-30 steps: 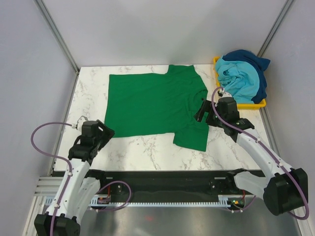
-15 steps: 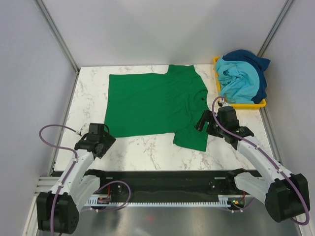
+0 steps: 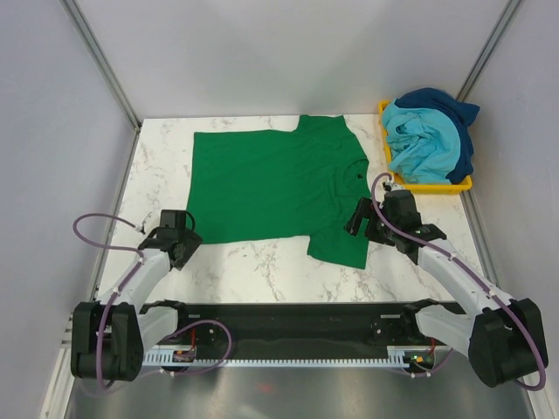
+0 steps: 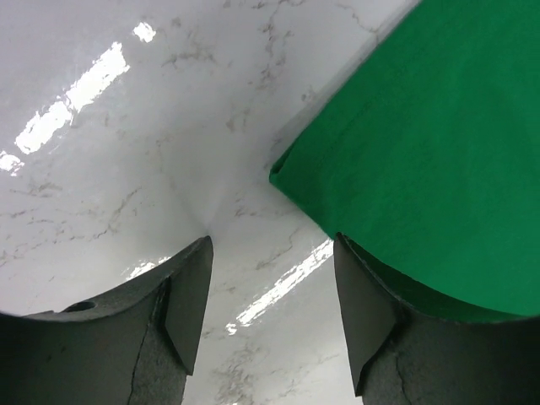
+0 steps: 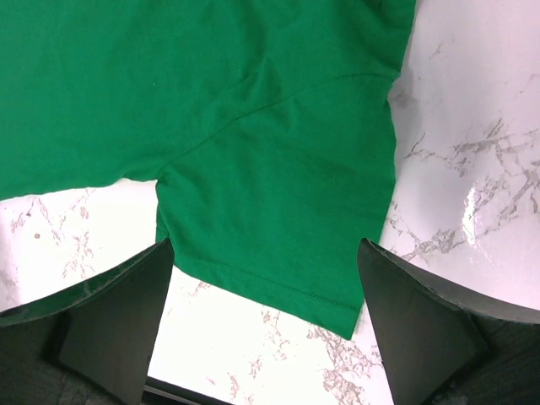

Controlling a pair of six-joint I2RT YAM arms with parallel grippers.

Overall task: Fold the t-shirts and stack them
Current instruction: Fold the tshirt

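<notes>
Left gripper [image 3: 181, 237] hangs open over the marble table [image 3: 262, 266], just off the near-left corner of the green t-shirt [image 3: 262, 179], which lies flat mid-table. Right gripper [image 3: 356, 218] gapes wide above its near sleeve. Far right, the turquoise t-shirt [image 3: 426, 144] and dark blue t-shirt [image 3: 437, 98] sit heaped in the yellow bin [image 3: 437, 187].

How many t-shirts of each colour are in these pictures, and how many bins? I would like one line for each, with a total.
Green t-shirt: 1
Light turquoise t-shirt: 1
Dark blue t-shirt: 1
Yellow bin: 1
Total: 4 things, of which 3 are t-shirts
</notes>
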